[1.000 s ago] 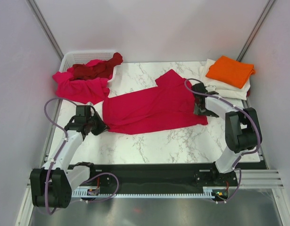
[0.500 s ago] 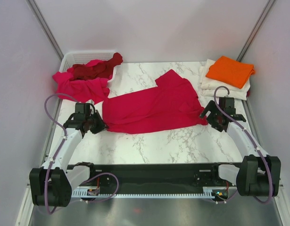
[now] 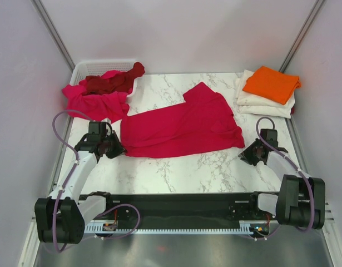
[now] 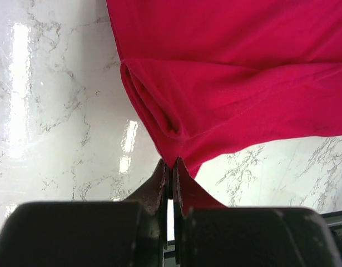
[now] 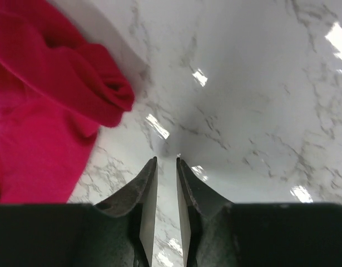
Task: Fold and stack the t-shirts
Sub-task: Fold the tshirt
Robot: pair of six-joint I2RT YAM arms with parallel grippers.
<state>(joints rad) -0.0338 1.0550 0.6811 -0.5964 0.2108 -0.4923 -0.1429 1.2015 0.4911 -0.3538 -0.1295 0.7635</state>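
Observation:
A crimson red t-shirt (image 3: 182, 125) lies spread flat across the middle of the marble table. My left gripper (image 3: 117, 149) is shut on its near-left corner; in the left wrist view the jaws (image 4: 172, 162) pinch a folded edge of the red cloth (image 4: 232, 83). My right gripper (image 3: 246, 155) sits low over bare marble just right of the shirt's near-right corner. Its fingers (image 5: 166, 160) stand narrowly apart with nothing between them, and the bunched red cloth (image 5: 43, 111) lies to their left. An orange t-shirt (image 3: 271, 83) lies folded on a cream-white one (image 3: 265, 104) at the back right.
A white plastic basket (image 3: 82, 68) stands at the back left, with a magenta-pink t-shirt (image 3: 95, 103) spilling out of it and a dark maroon one (image 3: 112, 82) on top. Grey walls close in on both sides. The black rail (image 3: 182, 203) runs along the near edge.
My right arm has let go of the shirt's right edge, swung back toward the near right, and its jaws have narrowed. The left arm holds still.

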